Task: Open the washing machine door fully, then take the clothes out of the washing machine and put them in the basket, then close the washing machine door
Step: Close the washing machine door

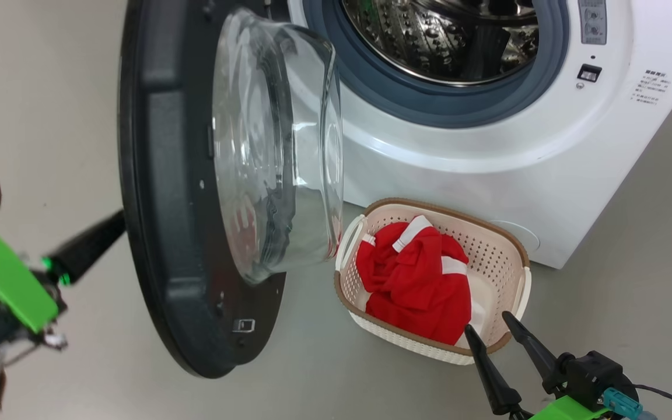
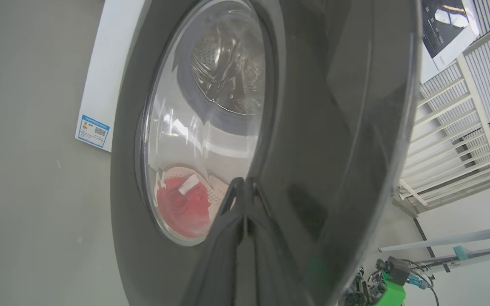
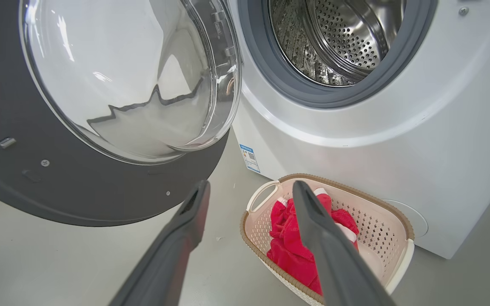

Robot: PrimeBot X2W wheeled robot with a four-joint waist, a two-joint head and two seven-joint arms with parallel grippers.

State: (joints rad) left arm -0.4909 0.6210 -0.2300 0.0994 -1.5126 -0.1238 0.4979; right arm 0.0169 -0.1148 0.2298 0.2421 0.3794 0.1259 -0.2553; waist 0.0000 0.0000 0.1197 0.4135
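Red clothes [image 1: 417,280] with white stripes lie heaped in the cream basket [image 1: 496,262], which in the head view stands on the grey floor [image 1: 633,291] just in front of the white washing machine [image 1: 487,151]. The washing machine door [image 1: 161,175] hangs swung out, at an angle to us, and its glass bowl's lower edge is just beside the basket's left handle. Small print [image 1: 650,87] sits on the machine's front; we cannot read it. The left fingers [image 1: 88,248] are pressed together, empty, reaching to the door's outer rim. The right fingers [image 1: 487,367] are spread, holding nothing, near the basket's near corner.

In the left wrist view, the clenched left fingers [image 2: 232,255] point at the door's [image 2: 334,127] glossy outer face; we cannot tell whether they touch it. Through the glass we see the clothes [image 2: 181,208] in the basket [image 2: 217,187]. A blue label [image 2: 93,131] marks the machine's lower corner, too small to read. Bare floor [image 2: 24,170] lies beside it.

In the right wrist view, the right fingers [image 3: 321,238] are parted above the basket [image 3: 398,221] and clothes [image 3: 287,238]. The blue label [image 3: 248,157] is unreadable. The steel drum [image 3: 347,38] gapes. Floor [image 3: 58,255] lies open below the door [image 3: 100,187].
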